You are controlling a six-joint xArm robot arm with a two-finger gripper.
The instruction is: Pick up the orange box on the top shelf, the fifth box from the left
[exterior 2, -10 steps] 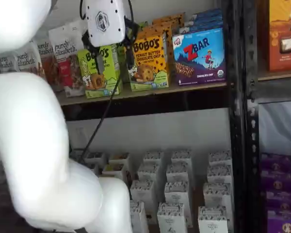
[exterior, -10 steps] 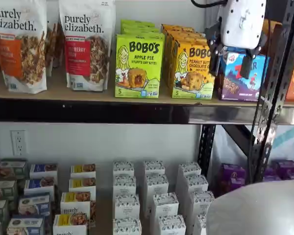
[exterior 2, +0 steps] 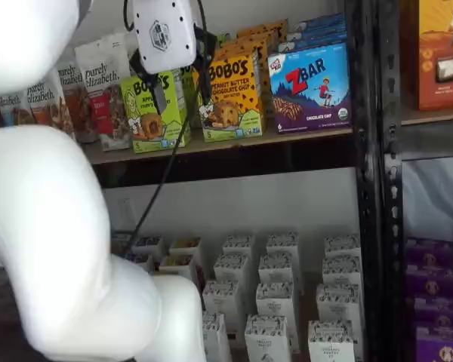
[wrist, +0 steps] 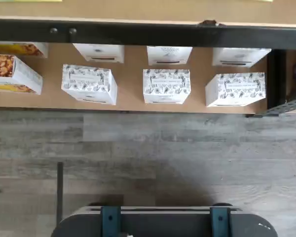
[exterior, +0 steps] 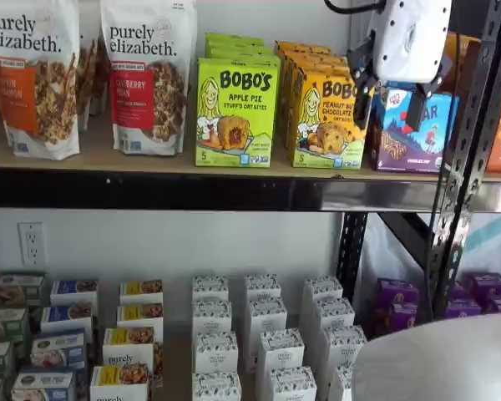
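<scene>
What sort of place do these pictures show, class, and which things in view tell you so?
Probably a mock shop aisle or stockroom: a tan wood shelf on black perforated uprights carries rows of packaged snacks, such as the yellow-orange Bobo's carton, and small white patterned boxes stand in rows below.

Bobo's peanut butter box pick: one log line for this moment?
phase: approach | gripper: open, empty, in front of top shelf | target: Bobo's peanut butter box upright, ungrasped | neighbor: ZBar box

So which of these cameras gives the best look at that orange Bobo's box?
A shelf view shows the orange box best: its whole front is readable, beside the open gripper. In the other shelf view the orange box is partly covered by the gripper. The wrist view misses it entirely.
</scene>
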